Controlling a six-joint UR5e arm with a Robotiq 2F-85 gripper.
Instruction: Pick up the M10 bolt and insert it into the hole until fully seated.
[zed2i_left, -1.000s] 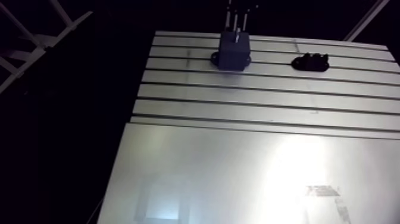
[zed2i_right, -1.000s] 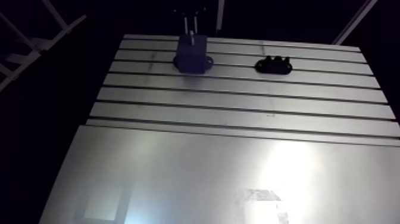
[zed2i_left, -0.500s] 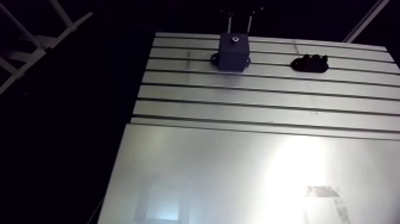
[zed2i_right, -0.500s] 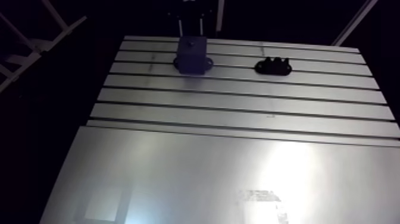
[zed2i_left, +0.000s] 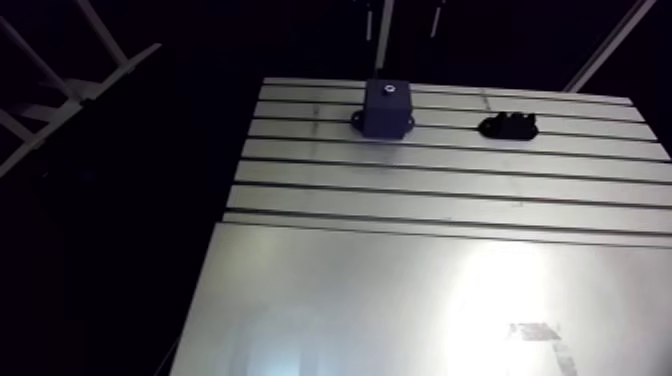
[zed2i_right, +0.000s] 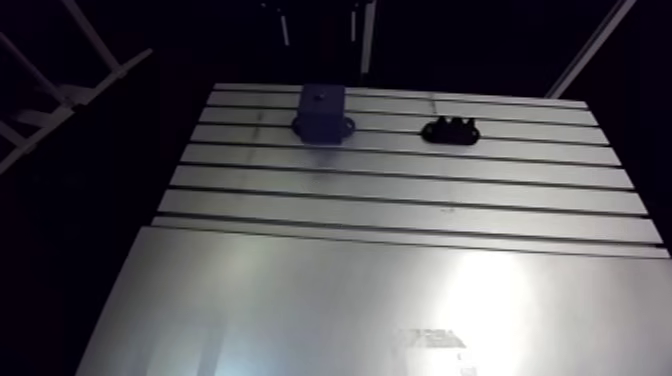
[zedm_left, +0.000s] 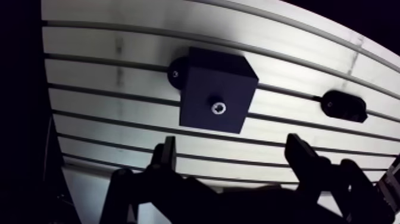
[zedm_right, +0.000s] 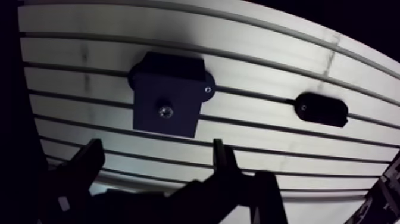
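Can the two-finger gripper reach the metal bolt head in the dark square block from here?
Probably yes: the open two-finger gripper hangs above the dark square block, with nothing between it and the metal bolt head in its top.

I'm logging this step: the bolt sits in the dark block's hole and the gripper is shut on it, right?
Not quite. The bolt does sit in the dark block's hole, but the gripper is open, not shut on it: the wrist view shows its fingers spread apart, clear of the bolt.
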